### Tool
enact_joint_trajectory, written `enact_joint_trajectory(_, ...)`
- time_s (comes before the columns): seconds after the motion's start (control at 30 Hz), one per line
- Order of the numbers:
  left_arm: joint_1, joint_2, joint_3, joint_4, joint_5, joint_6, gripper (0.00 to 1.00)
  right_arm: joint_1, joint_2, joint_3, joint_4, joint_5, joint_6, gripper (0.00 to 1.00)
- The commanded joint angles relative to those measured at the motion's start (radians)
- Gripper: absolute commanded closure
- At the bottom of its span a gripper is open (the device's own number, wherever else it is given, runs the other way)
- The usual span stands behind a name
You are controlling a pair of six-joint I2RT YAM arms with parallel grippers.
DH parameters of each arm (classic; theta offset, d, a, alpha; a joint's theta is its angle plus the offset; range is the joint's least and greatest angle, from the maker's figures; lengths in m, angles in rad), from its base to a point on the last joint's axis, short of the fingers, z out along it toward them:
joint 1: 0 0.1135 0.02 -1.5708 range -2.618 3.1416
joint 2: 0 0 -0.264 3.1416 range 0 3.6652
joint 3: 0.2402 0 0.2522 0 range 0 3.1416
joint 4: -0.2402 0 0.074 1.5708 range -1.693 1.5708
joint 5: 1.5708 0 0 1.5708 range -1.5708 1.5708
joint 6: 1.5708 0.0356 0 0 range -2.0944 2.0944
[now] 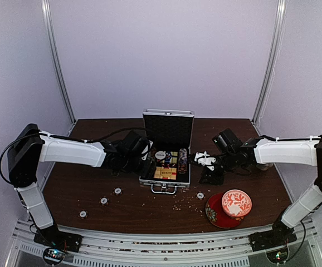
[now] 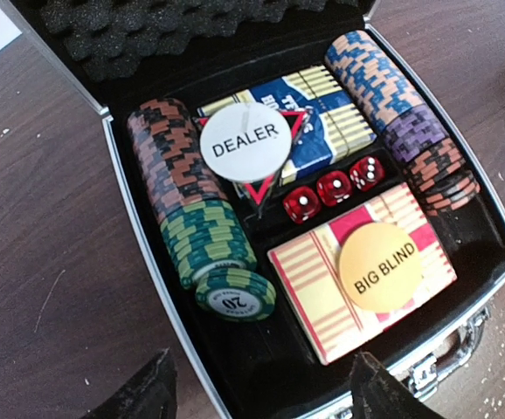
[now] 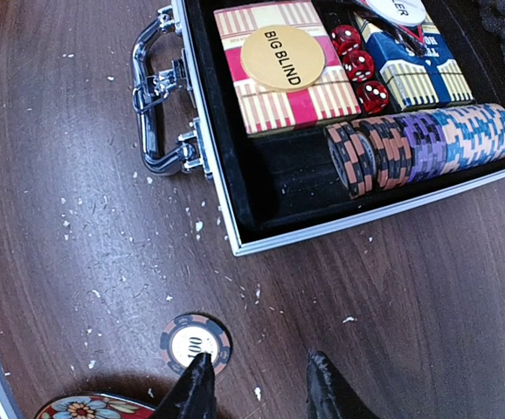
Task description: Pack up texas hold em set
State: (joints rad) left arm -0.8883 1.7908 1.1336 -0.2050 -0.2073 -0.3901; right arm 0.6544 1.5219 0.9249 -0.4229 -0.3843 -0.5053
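The silver briefcase lies open at table centre with its lid upright. In the left wrist view it holds chip rows, a green "20" chip, a DEALER button, three red dice and a red-tan card box under a BIG BLIND button. My left gripper is open and empty above the case's near-left corner. My right gripper is open and empty above the table right of the case. Its left fingertip overlaps a loose "100" chip.
Three loose chips lie front-left of the case, and one more chip lies front-right. A red-and-white bowl on a red saucer stands at the front right. The case handle points toward the table front. Crumbs litter the wood.
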Motion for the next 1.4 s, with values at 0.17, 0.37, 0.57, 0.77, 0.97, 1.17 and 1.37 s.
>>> enact_joint_trajectory(0.17,0.053,0.017,-0.012,-0.055,0.041,-0.006,0.35,-0.004,0.007,0.028,-0.01,0.002,-0.003,0.62)
enact_joint_trajectory(0.37,0.072,0.103,0.041,-0.038,0.064,0.016,0.38,-0.004,0.003,0.023,-0.008,0.006,-0.002,0.62)
enact_joint_trajectory(0.57,0.076,0.177,0.106,-0.065,0.013,0.028,0.4,-0.004,0.007,0.024,-0.008,0.01,-0.002,0.62)
enact_joint_trajectory(0.77,0.099,0.213,0.13,-0.037,0.003,0.024,0.42,-0.004,0.021,0.025,-0.009,0.007,-0.004,0.62)
enact_joint_trajectory(0.97,0.112,0.23,0.156,-0.043,0.031,0.043,0.43,-0.004,0.033,0.029,-0.014,0.004,-0.004,0.62)
enact_joint_trajectory(1.17,0.112,0.218,0.146,-0.066,0.075,0.052,0.43,-0.004,0.038,0.032,-0.017,0.001,-0.006,0.62)
enact_joint_trajectory(1.37,0.111,0.157,0.127,-0.116,0.114,0.062,0.42,-0.004,0.044,0.035,-0.02,-0.005,-0.005,0.62)
